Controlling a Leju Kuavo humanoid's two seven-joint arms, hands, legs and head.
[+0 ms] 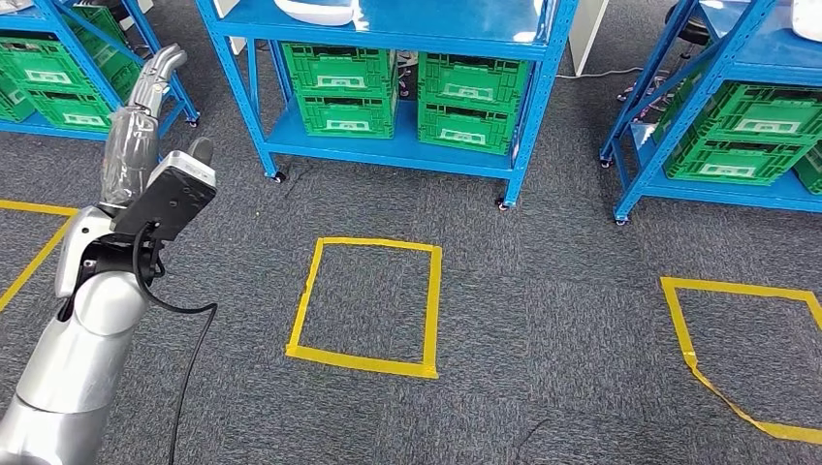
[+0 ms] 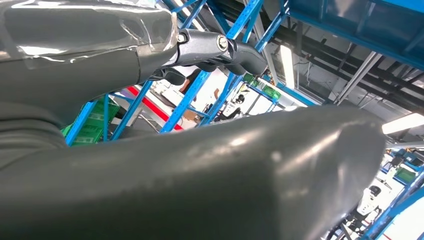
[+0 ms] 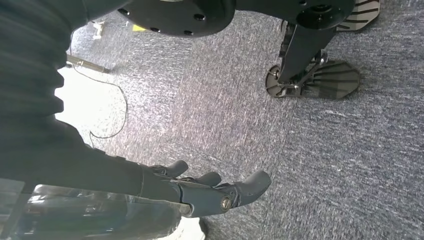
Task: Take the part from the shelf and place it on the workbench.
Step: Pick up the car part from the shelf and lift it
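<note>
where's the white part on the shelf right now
In the head view the white part lies on the upper deck of the middle blue shelf, at the picture's top edge, above the green crates.

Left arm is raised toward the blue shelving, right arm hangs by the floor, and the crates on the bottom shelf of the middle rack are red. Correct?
Not quite: the plastic crates on the bottom shelf of the middle blue metal rack are green, as the head view shows. The rest holds: the left hand is raised toward the shelving, and the right wrist view shows the right hand hanging above the grey carpet, holding nothing.
</note>
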